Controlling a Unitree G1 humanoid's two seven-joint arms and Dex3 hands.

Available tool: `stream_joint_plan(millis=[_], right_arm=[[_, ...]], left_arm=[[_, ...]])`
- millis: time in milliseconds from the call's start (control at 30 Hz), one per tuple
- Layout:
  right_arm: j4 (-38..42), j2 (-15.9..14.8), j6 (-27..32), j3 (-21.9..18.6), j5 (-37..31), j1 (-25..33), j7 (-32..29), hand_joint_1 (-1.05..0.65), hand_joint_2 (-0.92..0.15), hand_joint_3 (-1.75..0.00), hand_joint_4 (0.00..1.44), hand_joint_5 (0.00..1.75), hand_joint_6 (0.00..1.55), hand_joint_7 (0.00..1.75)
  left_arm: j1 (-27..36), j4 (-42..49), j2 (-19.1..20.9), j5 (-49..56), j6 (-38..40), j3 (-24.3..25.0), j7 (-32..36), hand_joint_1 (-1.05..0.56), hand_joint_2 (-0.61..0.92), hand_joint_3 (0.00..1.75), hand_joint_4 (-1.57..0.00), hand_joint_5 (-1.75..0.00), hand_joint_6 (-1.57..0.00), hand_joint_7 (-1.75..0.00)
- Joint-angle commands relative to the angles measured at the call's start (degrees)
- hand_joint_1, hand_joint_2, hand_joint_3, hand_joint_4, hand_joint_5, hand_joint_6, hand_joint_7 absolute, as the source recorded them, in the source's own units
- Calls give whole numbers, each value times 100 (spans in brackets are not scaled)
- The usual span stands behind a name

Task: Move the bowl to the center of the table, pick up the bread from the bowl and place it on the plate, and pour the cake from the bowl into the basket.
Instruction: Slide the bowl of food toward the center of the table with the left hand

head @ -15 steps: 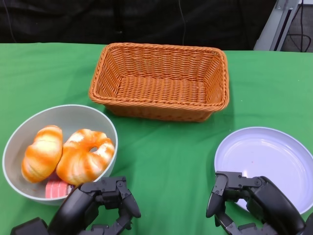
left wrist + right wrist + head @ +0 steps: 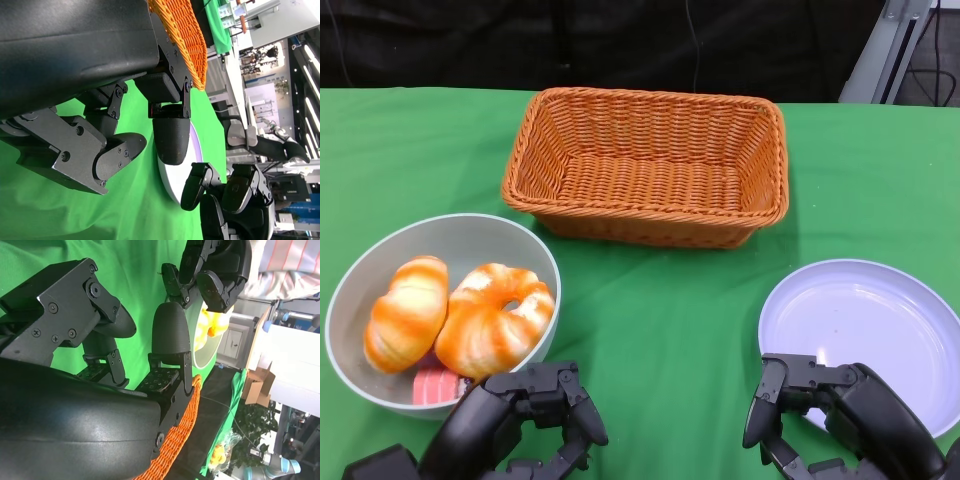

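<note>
1. Now the left hand point(image 2: 525, 420) hangs just beside the near rim of the bowl point(image 2: 470, 235), with its fingers apart and nothing held in them; I cannot tell if it touches the rim.
2. The right hand point(image 2: 825, 415) is also empty, fingers only slightly apart, at the near edge of the plate point(image 2: 880, 320).
3. The bowl stands just ahead of the left hand, well apart from the right one. Inside it lie two pieces of bread point(image 2: 406, 310) and a small pink cake point(image 2: 432, 384), which sits closest to the left hand, partly hidden under the bread.
4. The basket point(image 2: 645, 165) is farther out, ahead of both hands and between them.
5. I judge that the bowl is stiff and smooth (probably a little slippery), so the rim or wall nearest the left hand is the best place to hold.
6. The bread looks soft and light; it should be gripped gently around its middle.
</note>
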Motion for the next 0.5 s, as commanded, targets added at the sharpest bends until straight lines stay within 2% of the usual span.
stream_joint_plan(millis=[33, 500], right_arm=[[11, -89, -76, -36, 34, -5, -10, 5, -44, -130, 75, 167, 75, 140], [-39, -62, 123, 8, -37, -18, -67, 5, -45, -129, 74, 166, 74, 141]], left_arm=[[27, 39, 72, 24, -84, 35, 28, -2, 58, 100, -72, -165, -80, -121], [-13, 31, 91, -41, -130, 72, 4, -3, 59, 100, -73, -165, -81, -122]])
